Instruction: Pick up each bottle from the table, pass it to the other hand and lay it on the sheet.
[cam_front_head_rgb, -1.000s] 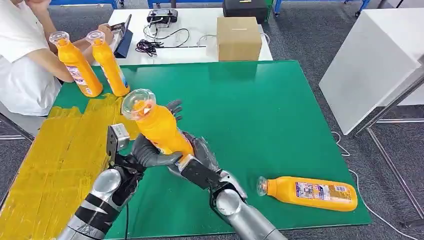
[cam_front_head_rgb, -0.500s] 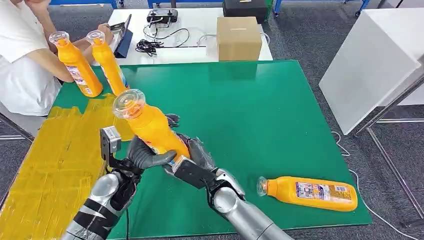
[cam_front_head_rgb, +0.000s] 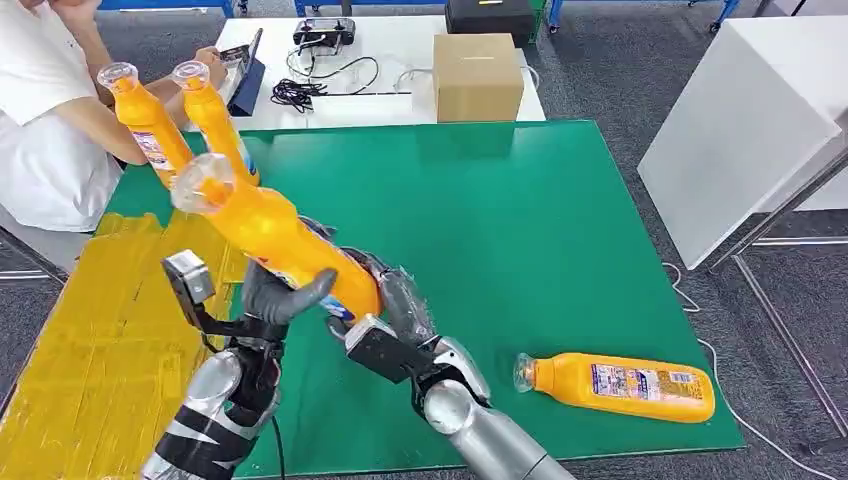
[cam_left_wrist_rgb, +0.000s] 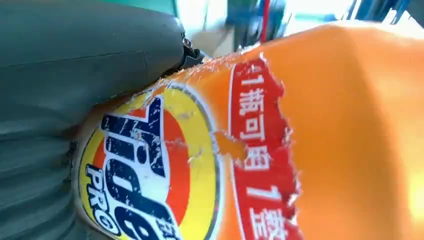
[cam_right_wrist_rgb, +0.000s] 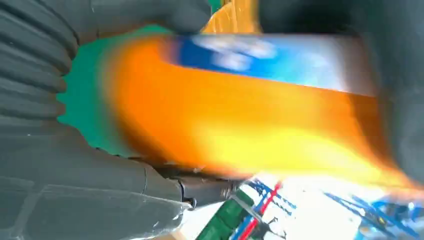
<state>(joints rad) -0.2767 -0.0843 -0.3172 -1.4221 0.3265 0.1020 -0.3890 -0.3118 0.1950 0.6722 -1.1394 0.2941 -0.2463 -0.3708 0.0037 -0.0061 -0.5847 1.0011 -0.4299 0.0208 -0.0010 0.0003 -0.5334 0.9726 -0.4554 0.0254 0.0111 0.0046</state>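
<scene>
Orange bottle (cam_front_head_rgb: 275, 240) sits between both my hands above the green table (cam_front_head_rgb: 520, 230), its long axis tilted, cap end toward ten o'clock, base toward four. My left hand (cam_front_head_rgb: 275, 300) wraps the lower body from the seven o'clock side, thumb across the label; my right hand (cam_front_head_rgb: 385, 300) cups the base, though I cannot tell whether its fingers truly grip. The yellow sheet (cam_front_head_rgb: 90, 330) lies toward nine o'clock, on my left hand's side, so I judge that hand should carry it. A second bottle (cam_front_head_rgb: 620, 385) lies flat at four o'clock
</scene>
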